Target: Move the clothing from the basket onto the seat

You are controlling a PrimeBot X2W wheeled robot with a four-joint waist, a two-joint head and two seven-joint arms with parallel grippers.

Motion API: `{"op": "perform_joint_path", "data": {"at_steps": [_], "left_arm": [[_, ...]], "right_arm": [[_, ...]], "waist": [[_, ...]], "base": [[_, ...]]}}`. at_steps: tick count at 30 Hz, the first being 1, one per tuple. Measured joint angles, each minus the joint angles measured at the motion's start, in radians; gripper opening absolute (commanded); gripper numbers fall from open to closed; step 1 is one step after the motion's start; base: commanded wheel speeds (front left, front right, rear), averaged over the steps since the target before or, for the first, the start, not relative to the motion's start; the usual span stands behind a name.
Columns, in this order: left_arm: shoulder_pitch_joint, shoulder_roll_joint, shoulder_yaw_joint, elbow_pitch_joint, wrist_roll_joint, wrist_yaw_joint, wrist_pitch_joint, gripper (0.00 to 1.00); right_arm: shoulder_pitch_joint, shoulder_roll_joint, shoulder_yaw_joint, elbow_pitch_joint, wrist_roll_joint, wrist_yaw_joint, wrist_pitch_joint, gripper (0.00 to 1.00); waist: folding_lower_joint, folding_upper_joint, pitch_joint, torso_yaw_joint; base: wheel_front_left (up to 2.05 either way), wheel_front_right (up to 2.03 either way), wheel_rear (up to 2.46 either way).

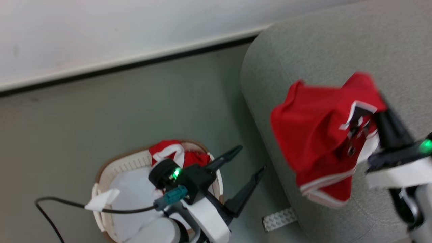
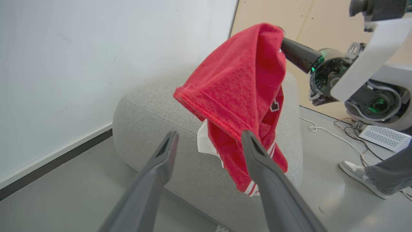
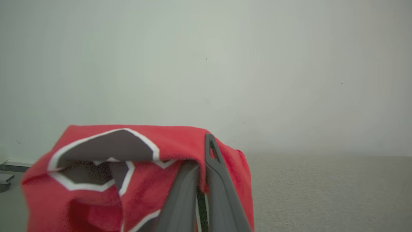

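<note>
- Right gripper [image 1: 379, 113] at the right, fingers [image 3: 219, 193] pressed tight together on a fold of a red garment [image 1: 314, 135] with white striped trim and a black-and-white numeral [image 3: 109, 148].
- Red garment draped from the fingertips, hanging over the left part of the light grey seat [image 1: 337, 44]; blurred in the head view, so contact between its lower hem and the upholstery impossible to tell.
- Left gripper [image 1: 251, 157] near and left, above the right edge of the basket [image 1: 118, 165], fingers [image 2: 154, 174] spread wide with nothing between them, pointing toward the seat and the hanging cloth.
- Second red garment [image 1: 172, 153], white-trimmed, bunched at the far end of the basket, on the white lining [image 1: 131, 189] and up against the rim.
- Basket on the grey floor [image 1: 135, 111], left of the seat and apart from it.
- Black cable [image 1: 60, 200] running from the left wrist across the near left of the basket.
- Pale patterned strip [image 1: 278, 219] flat on the floor at the foot of the seat.
- White wall [image 1: 101, 27] with a dark skirting line at the far side.
- In the left wrist view, a person's grey shoe [image 2: 354, 169] and trouser leg [image 2: 389, 174] on the floor at the right, past the seat.
</note>
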Motion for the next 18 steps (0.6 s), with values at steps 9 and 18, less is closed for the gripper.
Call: {"op": "perform_joint_path", "data": {"at_steps": [9,18], "left_arm": [[-0.118,0.070,0.045,-0.070,0.028,-0.024,0.019,1.00],[-0.208,0.097,0.078,-0.117,0.033,-0.037,0.016,1.00]], "right_arm": [[-0.303,-0.059,-0.271,0.057,-0.007,0.000,0.058,0.00],[-0.542,-0.157,-0.678,0.237,-0.181,0.000,0.115,0.00]], "waist": [[0.0002,0.0000,0.225,0.034],[0.0002,-0.0001,0.440,0.098]], "base": [[0.00,0.00,0.00],[0.00,0.00,0.00]]}}
